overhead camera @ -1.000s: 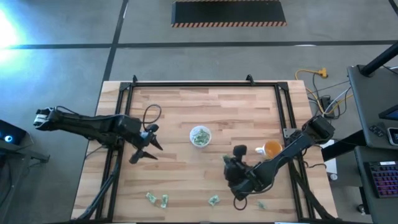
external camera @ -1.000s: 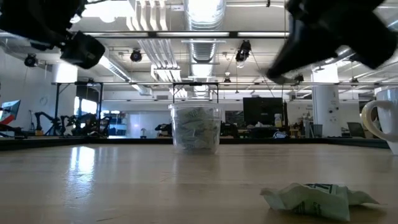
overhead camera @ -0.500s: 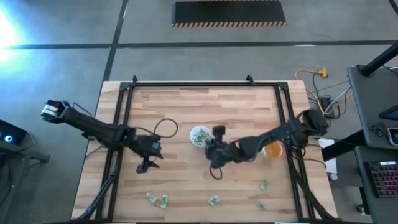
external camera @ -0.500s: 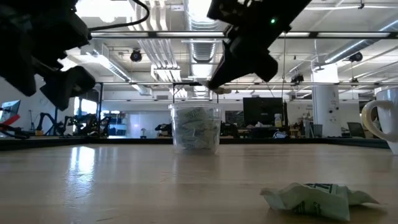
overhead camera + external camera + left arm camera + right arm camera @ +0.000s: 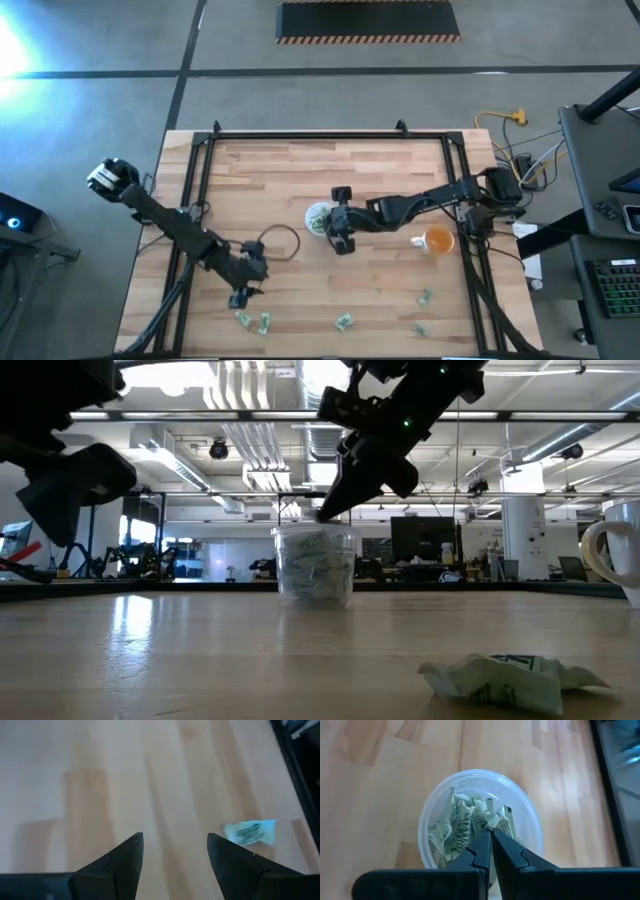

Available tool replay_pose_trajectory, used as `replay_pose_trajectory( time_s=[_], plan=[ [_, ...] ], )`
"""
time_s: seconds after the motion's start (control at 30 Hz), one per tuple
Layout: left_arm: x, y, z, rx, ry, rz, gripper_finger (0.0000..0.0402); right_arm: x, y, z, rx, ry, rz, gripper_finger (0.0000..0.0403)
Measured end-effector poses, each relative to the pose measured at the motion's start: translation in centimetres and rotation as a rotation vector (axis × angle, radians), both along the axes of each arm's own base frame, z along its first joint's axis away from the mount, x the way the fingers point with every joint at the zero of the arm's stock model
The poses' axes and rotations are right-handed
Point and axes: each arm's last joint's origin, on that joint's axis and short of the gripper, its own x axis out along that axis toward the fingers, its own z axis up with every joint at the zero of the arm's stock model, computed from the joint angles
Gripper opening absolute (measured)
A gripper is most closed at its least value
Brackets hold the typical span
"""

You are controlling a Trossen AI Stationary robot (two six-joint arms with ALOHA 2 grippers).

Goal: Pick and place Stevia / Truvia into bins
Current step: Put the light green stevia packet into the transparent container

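Note:
The bin, a translucent white cup (image 5: 318, 217) (image 5: 315, 565) at mid-table, holds several crumpled green-and-white Stevia packets (image 5: 462, 827). My right gripper (image 5: 339, 238) (image 5: 491, 831) hangs just above the cup's mouth, pointing slantwise down and shut on a packet. More packets lie flat near the front edge: two at the left (image 5: 254, 320), one in the middle (image 5: 343, 322) and two at the right (image 5: 423, 310). My left gripper (image 5: 240, 293) (image 5: 175, 842) is open, above bare wood beside the left packet (image 5: 249, 831), touching nothing. My right gripper pinches a crumpled packet (image 5: 501, 822) at its very fingertips, coming slantwise from above on the cup's right side. The packet hangs over the cup's mouth among the packets inside. The fingertips hide which edge they have.
An orange cup with a white handle (image 5: 437, 240) stands right of the bin and shows at the low view's right edge (image 5: 612, 560). A black frame (image 5: 300, 137) runs round the wooden table. One packet (image 5: 510, 678) lies close to the low camera.
My right gripper, shut throughout, has swung from the front right of the table toward the far left, ending over the bin. My left gripper, open throughout, has gone toward the near edge and down, ending above the left packets.

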Motion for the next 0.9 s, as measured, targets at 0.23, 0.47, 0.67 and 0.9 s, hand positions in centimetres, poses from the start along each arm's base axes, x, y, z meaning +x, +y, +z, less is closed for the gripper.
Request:
replay_pose_trajectory(
  time_s=[0.23,0.47,0.67,0.9],
  plan=[
    [1.6,-4.5,-0.6,0.063,0.033,-0.08,0.0203,0.1,-0.8,-0.1,0.056,0.005,0.031,0.0049],
    [2.1,-8.2,-1.7,0.176,0.085,-0.133,0.0203,0.1,-0.8,0.2,0.05,0.0,0.027,0.0112],
    [1.8,-10.0,-1.8,0.269,0.184,-0.104,0.019,-0.3,0.3,2.2,0.049,-0.052,0.059,0.013],
    [1.5,-11.1,-1.1,0.266,0.173,-0.1,0.0154,-1.8,2.8,4.0,0.051,-0.065,0.134,0.0121]
  ],
)
